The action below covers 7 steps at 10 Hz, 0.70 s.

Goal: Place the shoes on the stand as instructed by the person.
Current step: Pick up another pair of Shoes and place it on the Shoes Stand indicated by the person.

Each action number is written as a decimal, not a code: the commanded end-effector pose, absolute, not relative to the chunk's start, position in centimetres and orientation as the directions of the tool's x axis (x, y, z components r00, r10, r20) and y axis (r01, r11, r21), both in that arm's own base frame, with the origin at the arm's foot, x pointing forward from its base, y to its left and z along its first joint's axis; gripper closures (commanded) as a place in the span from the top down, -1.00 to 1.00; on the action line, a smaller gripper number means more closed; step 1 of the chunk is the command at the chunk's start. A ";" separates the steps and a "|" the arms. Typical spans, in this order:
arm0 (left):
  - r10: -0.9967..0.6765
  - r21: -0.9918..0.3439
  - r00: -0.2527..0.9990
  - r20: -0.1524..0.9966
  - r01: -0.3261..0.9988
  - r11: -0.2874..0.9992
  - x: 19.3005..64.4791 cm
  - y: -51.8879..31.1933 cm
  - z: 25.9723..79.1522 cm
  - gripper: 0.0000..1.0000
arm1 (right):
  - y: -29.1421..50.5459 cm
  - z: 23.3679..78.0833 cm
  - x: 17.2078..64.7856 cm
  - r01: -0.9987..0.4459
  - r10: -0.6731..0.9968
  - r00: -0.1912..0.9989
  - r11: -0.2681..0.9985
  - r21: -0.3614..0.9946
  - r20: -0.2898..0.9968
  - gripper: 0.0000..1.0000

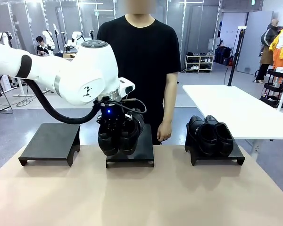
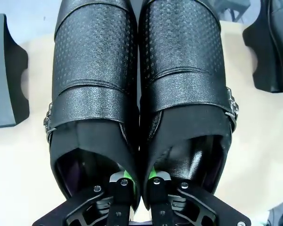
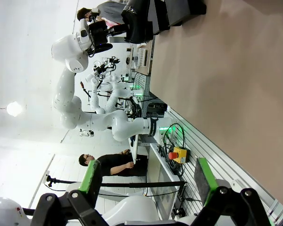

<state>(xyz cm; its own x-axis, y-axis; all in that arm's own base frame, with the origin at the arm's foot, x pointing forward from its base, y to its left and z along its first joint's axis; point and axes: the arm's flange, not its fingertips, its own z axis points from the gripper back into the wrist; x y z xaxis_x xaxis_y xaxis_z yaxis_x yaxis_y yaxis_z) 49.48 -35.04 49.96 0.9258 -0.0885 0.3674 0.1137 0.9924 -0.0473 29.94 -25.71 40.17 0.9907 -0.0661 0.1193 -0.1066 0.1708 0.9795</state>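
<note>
Over the middle stand (image 1: pixel 130 157), the left gripper (image 2: pixel 139 181) pinches a monk-strap shoe pair (image 1: pixel 119 136) by the inner walls; next, lower and release. Right gripper (image 3: pixel 146 186) gapes empty.

In the front view the left gripper (image 1: pixel 114 123) is mostly hidden: its fingers sink behind the black shoes (image 1: pixel 119 135) it carries, and only the wrist with a blue light shows above them. Below the jaws, those shoes cover the middle of the centre stand (image 1: pixel 130 153), so whether their soles touch it cannot be told. In the left wrist view the toes of the shoes (image 2: pixel 141 84), far ahead of the jaws, are cut by the top edge, and the green pads (image 2: pixel 126 176) are nearly buried inside the two shoes, with the inner walls pinched between them. The right gripper (image 3: pixel 148 186) is cropped by the bottom edge.
</note>
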 end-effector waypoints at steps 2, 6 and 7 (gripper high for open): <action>-0.081 -0.055 0.924 0.375 0.109 0.992 49.3 -34.7 50.7 -0.83 | -25.7 40.3 29.7 -0.104 -0.057 0.992 0.183 0.978 0.116 1.00; -0.015 -0.012 0.909 0.416 0.021 1.000 51.5 -37.7 48.9 -0.83 | -25.7 40.3 29.7 -0.104 -0.057 0.992 0.183 0.978 0.116 1.00; 0.005 0.004 0.910 0.415 -0.007 1.000 52.4 -37.8 48.8 -0.83 | -25.7 40.3 29.7 -0.104 -0.057 0.992 0.183 0.978 0.116 1.00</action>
<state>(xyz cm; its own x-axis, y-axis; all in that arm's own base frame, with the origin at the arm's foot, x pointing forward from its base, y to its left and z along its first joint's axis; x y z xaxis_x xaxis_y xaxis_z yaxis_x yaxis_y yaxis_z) 50.91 -36.63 47.62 0.9242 -0.0281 0.3809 0.0387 0.9990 -0.0201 29.94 -25.71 40.17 0.9907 -0.0661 0.1193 -0.1065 0.1707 0.9795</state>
